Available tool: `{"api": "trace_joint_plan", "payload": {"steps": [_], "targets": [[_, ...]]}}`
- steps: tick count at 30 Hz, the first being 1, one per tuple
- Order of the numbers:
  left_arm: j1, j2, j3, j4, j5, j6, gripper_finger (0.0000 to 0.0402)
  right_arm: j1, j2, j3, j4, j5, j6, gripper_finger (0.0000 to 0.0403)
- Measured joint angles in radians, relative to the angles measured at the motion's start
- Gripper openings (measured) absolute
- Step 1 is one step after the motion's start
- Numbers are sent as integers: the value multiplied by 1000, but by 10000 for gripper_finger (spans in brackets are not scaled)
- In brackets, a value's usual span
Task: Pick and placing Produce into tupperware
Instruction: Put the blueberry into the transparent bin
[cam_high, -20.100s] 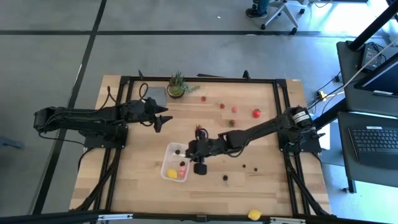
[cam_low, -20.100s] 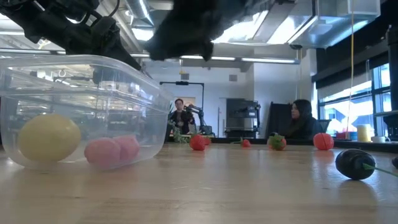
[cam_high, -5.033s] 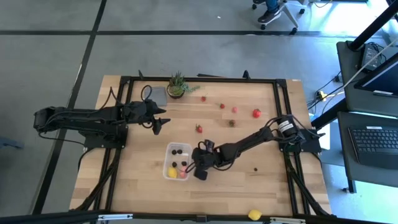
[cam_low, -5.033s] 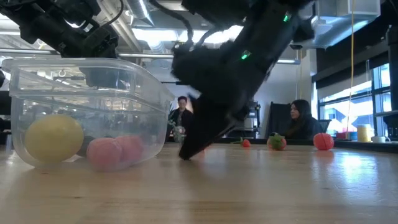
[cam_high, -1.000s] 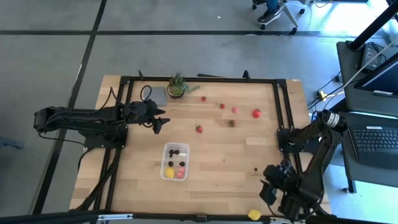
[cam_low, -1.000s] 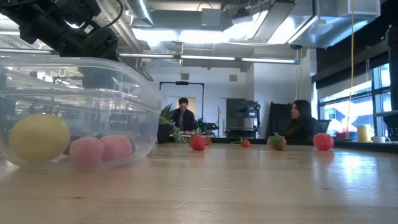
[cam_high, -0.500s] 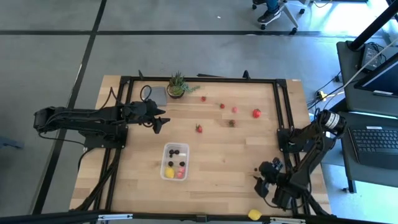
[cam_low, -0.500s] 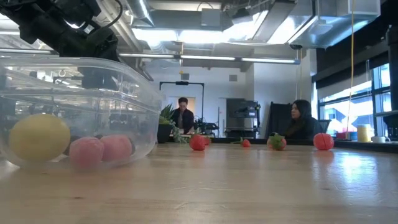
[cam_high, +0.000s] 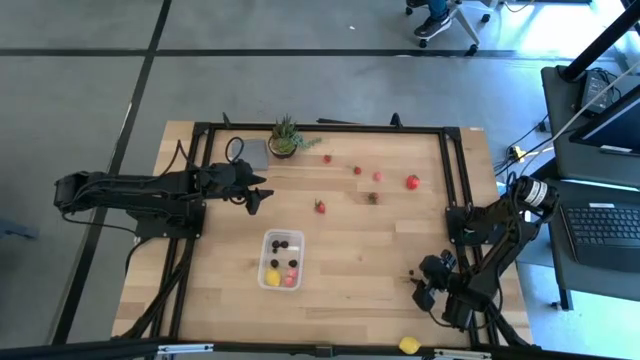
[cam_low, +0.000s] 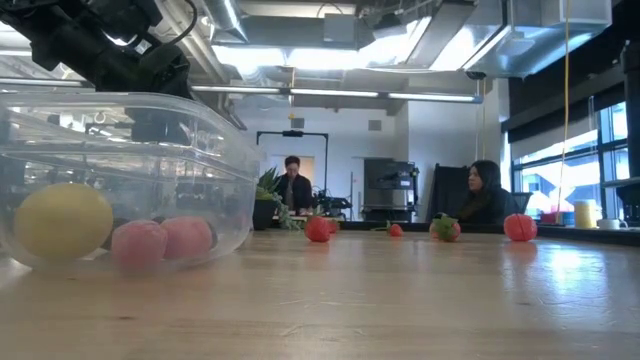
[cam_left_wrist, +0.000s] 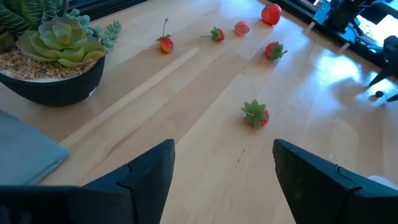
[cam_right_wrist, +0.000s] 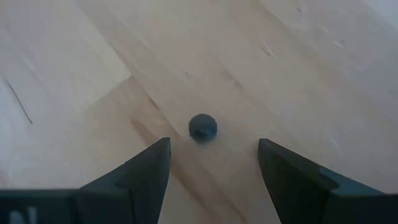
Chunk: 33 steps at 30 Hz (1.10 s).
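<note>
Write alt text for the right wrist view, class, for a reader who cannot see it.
A small dark berry lies on the bare wooden table, centred ahead of the open right gripper, untouched by its two dark fingers.

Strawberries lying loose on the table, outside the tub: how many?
6. One strawberry lies nearest the tub, one by the potted plant, and four farther toward the right arm's side. The tub may hide more.

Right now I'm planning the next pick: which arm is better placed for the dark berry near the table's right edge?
The right. Its tool is open, with the dark berry just ahead between its fingers. The left tool waits open across the table, beyond the tupperware.
</note>
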Motion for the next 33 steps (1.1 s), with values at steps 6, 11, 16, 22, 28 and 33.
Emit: {"api": "trace_joint_plan", "payload": {"steps": [6, 11, 16, 22, 28, 33], "targets": [[0, 0, 0, 0, 0, 0, 261, -1, 1, -8, 13, 28, 0, 243], [0, 0, 0, 0, 0, 1, 261, -2, 3, -11, 44, 44, -3, 243], [0, 0, 0, 0, 0, 1, 261, -3, 3, -11, 52, 46, -7, 232], [0, 0, 0, 0, 0, 1, 261, -8, 3, -10, 44, 21, -44, 191], [0, 0, 0, 0, 0, 1, 261, -36, 2, -8, 40, -6, -122, 155], [0, 0, 0, 0, 0, 1, 261, -54, 2, -8, 41, -24, -135, 144]]}}
